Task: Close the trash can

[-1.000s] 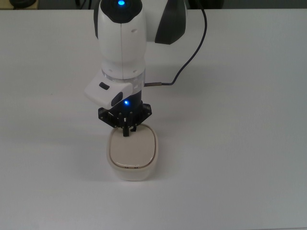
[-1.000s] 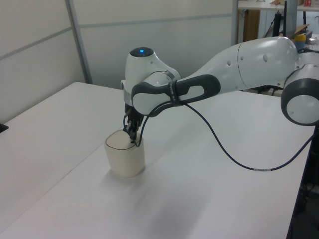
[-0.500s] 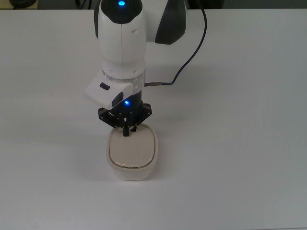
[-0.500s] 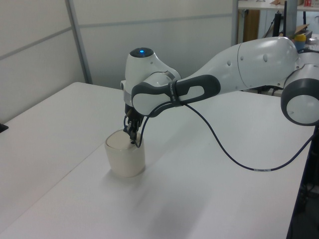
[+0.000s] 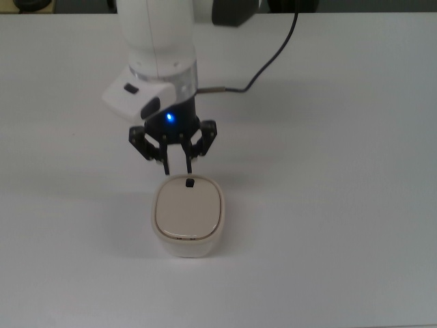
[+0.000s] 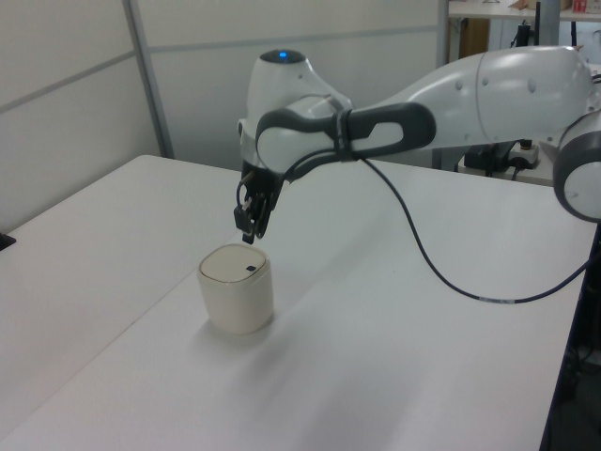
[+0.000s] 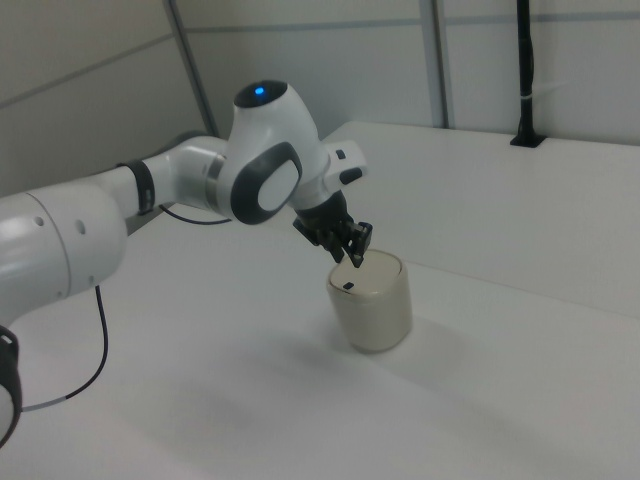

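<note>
Trash can (image 5: 188, 217) — lid lies flat, looks closed; gripper (image 5: 176, 166) hangs just above its latch-side edge, clear, fingers slightly apart, empty.

You've got bright, even overhead light here; the white matte table (image 5: 328, 205) looks nearly washed out, shadows under the small cream plastic bin (image 6: 236, 289) stay soft, and everything's reasonably sharp.
</note>
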Robot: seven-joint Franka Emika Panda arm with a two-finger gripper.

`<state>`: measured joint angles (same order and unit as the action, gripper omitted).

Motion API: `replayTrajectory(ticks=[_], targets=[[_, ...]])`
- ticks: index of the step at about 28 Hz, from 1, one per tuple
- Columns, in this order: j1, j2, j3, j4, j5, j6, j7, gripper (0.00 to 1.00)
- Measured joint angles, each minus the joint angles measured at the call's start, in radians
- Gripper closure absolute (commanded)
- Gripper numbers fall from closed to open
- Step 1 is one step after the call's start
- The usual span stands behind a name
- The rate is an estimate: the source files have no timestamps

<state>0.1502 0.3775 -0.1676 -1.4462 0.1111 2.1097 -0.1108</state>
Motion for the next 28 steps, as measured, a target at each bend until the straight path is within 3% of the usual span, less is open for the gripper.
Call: replayTrajectory(ticks=[10,15,28], targets=[[-0.005,-0.149,-0.033,0.021,-0.002,-0.332,0.042,0.0],[-0.006,-0.218,-0.059,0.044,-0.036,-0.54,0.042,0.0],[-0.006,-0.26,-0.079,0.046,-0.076,-0.659,0.042,0.0]])
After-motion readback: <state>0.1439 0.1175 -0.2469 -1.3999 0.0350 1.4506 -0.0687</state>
